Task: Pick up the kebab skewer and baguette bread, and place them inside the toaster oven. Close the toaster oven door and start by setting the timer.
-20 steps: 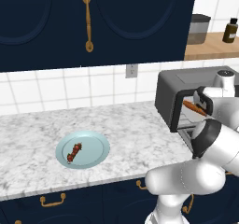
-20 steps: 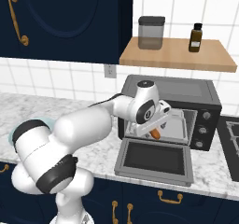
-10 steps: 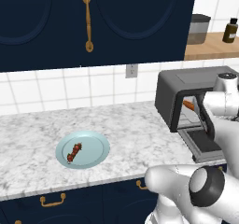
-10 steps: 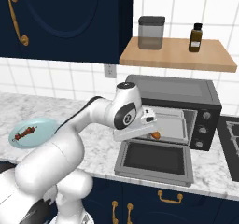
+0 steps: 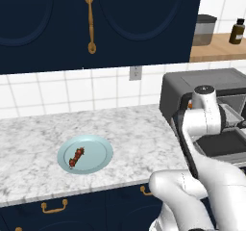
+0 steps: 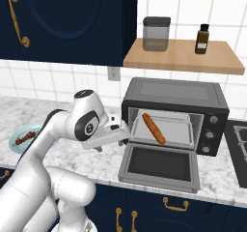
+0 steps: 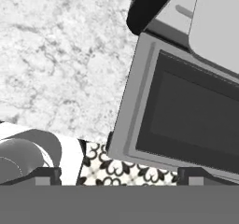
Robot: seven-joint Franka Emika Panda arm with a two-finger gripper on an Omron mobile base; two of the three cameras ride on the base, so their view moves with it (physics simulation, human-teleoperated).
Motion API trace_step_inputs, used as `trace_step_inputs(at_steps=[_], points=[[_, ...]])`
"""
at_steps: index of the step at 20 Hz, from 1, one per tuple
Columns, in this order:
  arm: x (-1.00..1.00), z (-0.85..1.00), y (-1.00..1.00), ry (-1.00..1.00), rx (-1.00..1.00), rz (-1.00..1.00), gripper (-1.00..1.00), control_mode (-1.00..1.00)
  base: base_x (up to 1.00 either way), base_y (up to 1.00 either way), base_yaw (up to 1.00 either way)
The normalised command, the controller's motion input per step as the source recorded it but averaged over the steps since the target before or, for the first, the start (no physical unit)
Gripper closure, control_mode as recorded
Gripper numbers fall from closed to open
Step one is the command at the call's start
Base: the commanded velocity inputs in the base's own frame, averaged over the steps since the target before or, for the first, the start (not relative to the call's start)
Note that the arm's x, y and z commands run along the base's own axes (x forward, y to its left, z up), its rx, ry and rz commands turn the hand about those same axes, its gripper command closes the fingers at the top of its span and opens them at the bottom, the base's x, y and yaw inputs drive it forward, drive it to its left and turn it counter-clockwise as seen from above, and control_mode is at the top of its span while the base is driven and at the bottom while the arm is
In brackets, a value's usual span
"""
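The counter (image 5: 134,134) is white marble with grey veins, and it runs under dark navy upper cabinets (image 5: 96,23) with brass handles; the wall between them is covered with white tiles (image 6: 43,76). Below the counter there are navy drawers with brass pulls (image 6: 174,205), and the hand view shows a patterned black and white floor (image 7: 121,169). A wooden shelf (image 6: 183,57) on the wall carries a grey canister (image 6: 156,33) and a dark brown bottle (image 6: 202,38). The toaster oven (image 6: 176,115) stands on the counter under this shelf, and the toaster oven door (image 6: 159,164) lies folded down flat. The baguette bread (image 6: 153,128) lies diagonally inside the oven on its tray. The kebab skewer (image 5: 76,157) lies on a pale blue plate (image 5: 98,153) on the counter, well apart from the oven. The gripper (image 6: 121,133) hangs just beside the left edge of the oven opening, its fingers spread wide and holding nothing.
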Motion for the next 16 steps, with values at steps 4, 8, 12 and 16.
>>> trace_step_inputs(at_steps=[4, 8, 12, 16], points=[[0.00, 0.01, 1.00, 0.00, 0.00, 0.00, -1.00, -1.00, 0.00, 0.00, 0.00], [0.00, 0.07, 1.00, 0.01, 0.00, 0.00, -1.00, -1.00, 0.00, 0.00, 0.00], [0.00, 0.14, 1.00, 0.01, 0.01, 0.00, -1.00, -1.00, 0.00, 0.00, 0.00], [0.03, 0.05, 1.00, 0.00, 0.07, -0.14, -1.00, -1.00, 0.00, 0.00, 0.00]])
